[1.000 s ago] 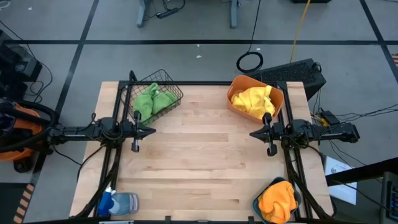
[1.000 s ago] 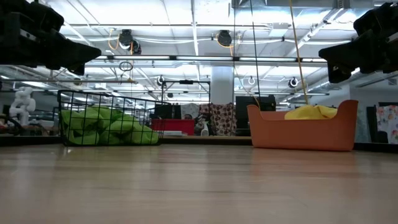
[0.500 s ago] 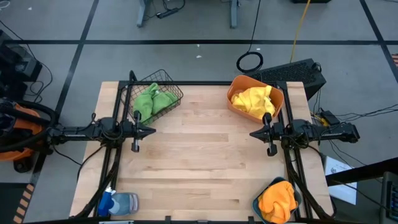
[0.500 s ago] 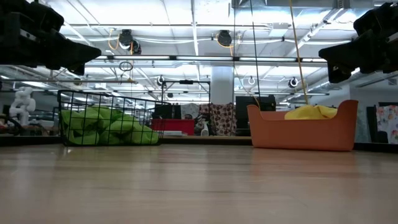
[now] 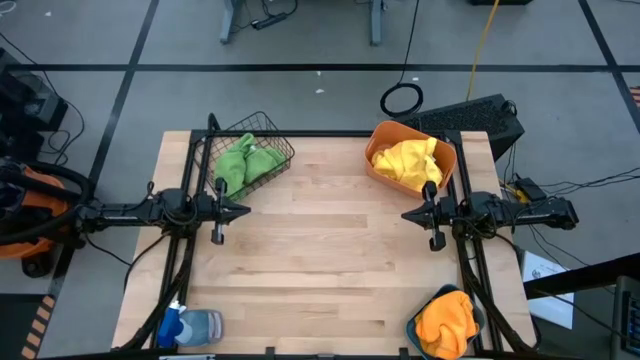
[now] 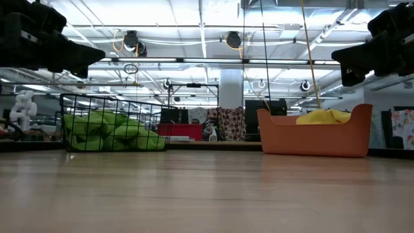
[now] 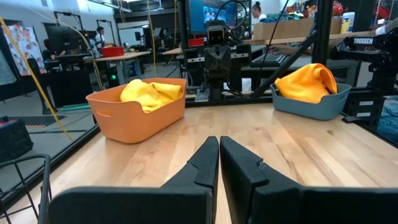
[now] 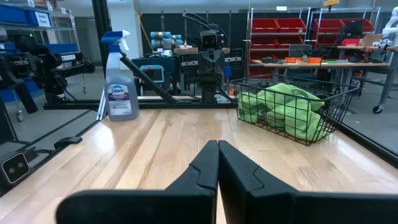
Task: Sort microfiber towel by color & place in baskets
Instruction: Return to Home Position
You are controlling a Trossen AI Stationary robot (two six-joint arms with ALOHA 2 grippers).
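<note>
Green towels (image 5: 245,160) lie in the black wire basket (image 5: 278,143) at the far left. Yellow towels (image 5: 408,161) fill the orange basket (image 5: 378,133) at the far right. Orange towels (image 5: 445,322) sit in the teal basket (image 5: 412,327) at the near right corner. My left gripper (image 5: 247,210) hovers shut above the table's left side, pointing right. My right gripper (image 5: 404,215) hovers shut above the right side, pointing left. The left wrist view shows the orange basket (image 7: 134,115) and teal basket (image 7: 311,102); the right wrist view shows the wire basket (image 8: 292,112).
A blue-and-white spray bottle (image 5: 190,326) stands at the near left corner and shows in the right wrist view as the bottle (image 8: 120,78). The bare wooden table (image 5: 330,260) stretches between the two grippers. Cables and a dark box lie on the floor beyond the far edge.
</note>
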